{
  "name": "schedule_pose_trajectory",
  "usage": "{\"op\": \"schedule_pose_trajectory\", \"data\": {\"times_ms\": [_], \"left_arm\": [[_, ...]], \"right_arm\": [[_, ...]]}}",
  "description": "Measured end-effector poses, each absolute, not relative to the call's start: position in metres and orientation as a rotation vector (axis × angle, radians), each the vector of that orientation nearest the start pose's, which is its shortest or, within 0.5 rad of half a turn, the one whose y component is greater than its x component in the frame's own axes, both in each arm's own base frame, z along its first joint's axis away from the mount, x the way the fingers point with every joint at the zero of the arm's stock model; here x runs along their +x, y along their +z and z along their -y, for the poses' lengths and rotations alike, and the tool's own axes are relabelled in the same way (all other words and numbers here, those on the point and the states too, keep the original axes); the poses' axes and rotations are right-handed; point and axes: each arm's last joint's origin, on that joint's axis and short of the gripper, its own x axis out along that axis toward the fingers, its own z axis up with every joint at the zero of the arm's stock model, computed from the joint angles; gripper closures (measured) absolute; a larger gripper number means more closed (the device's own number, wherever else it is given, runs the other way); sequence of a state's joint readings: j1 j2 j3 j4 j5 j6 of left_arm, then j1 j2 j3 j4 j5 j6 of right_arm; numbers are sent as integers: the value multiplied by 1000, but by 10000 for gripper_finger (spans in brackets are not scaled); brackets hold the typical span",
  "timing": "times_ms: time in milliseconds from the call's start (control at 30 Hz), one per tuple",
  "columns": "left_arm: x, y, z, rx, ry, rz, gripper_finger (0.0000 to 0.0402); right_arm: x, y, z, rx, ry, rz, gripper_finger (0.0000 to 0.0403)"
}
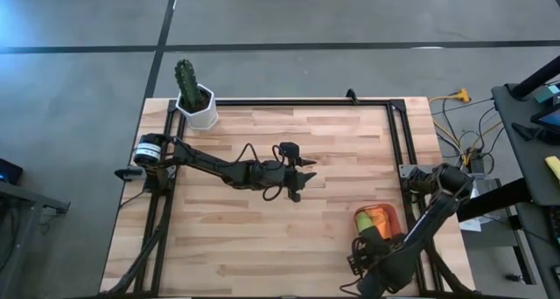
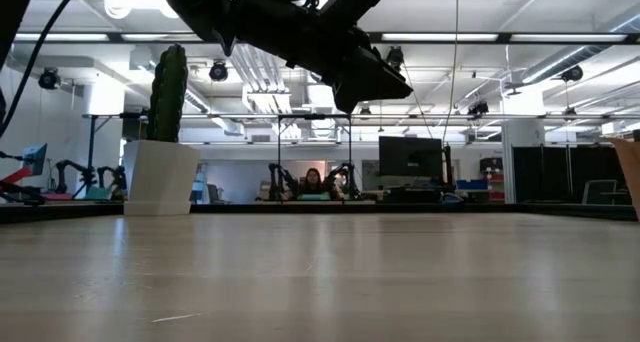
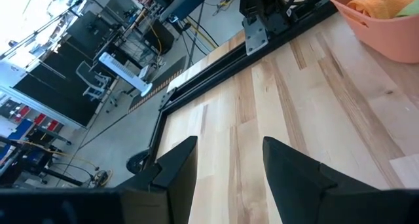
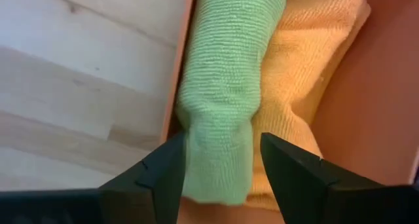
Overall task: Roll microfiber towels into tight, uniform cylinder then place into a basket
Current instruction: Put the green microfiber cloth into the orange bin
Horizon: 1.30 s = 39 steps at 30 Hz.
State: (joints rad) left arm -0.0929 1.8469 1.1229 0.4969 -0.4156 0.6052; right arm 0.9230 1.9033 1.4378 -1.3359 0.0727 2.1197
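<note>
Dark fingers [image 4: 298,178] of the right end effector [image 4: 219,168] stand parted just over one end of the rolled lime green microfiber towel [image 4: 226,99], one finger on either side of the roll; whether they touch the cloth cannot be told. Just beside that roll, touching it along its length, lies the rolled bright orange microfiber towel [image 4: 308,73], and both sit inside the shallow terracotta plastic basket [image 4: 376,99], directly beneath this end effector at the near right of the pale wooden plank tabletop [image 1: 262,238]. Well apart, over the middle of the tabletop, the left end effector [image 3: 229,168] hangs above bare planks with its fingers spread and nothing between them. Beyond it, at the far left corner, stands a white faceted pot holding a green cactus [image 1: 194,93].
</note>
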Motion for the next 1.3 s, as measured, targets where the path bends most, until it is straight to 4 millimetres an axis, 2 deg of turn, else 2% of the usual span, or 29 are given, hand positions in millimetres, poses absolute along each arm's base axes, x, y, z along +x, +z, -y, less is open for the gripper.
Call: {"op": "schedule_pose_trajectory", "data": {"times_ms": [133,233,300,467,500,733,1100,1200,1300], "left_arm": [[406,219,26,655,245,-312,244],[406,219,26,655,245,-312,244],[406,219,26,655,245,-312,244],[406,219,26,655,246,-311,244],[406,219,26,655,245,-312,244],[406,218,26,655,244,-314,244],[405,217,27,656,243,-316,244],[405,216,27,657,242,-318,244],[404,216,26,660,247,-321,244]], "right_arm": [[201,209,-262,726,-1101,-1295,212],[202,211,-264,746,-1087,-1294,229],[204,211,-266,771,-1066,-1294,260],[203,208,-266,780,-1070,-1291,375],[203,208,-266,781,-1069,-1291,383],[199,202,-266,790,-1100,-1327,395],[196,174,-267,854,-1051,-1327,395],[195,174,-266,838,-1063,-1326,395],[193,186,-264,781,-1105,-1308,395]]}}
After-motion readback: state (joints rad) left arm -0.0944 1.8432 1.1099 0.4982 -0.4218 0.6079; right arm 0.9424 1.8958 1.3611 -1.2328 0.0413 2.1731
